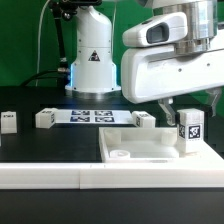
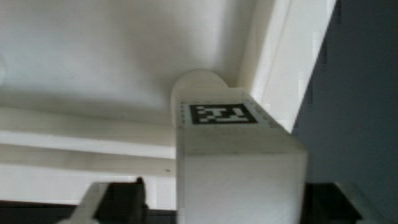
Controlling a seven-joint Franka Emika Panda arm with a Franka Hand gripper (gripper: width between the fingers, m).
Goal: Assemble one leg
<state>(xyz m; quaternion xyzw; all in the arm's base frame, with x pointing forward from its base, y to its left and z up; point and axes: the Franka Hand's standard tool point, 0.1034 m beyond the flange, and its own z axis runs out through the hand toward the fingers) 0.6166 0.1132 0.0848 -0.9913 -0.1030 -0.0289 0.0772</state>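
Note:
The leg is a small white post with a black-and-white tag. It stands upright at the corner of the large white panel on the exterior view's right. My gripper is straight above it, with its fingers at the leg's top end. In the wrist view the leg runs up between the two dark fingers. A pale gap shows between that finger and the leg. The other finger lies at the leg's edge. The jaws stand open around the leg.
Three more white legs lie on the black table, at the far left, at the left middle and behind the panel. The marker board lies behind. The panel has a round hole near its left corner. The robot base stands at the back.

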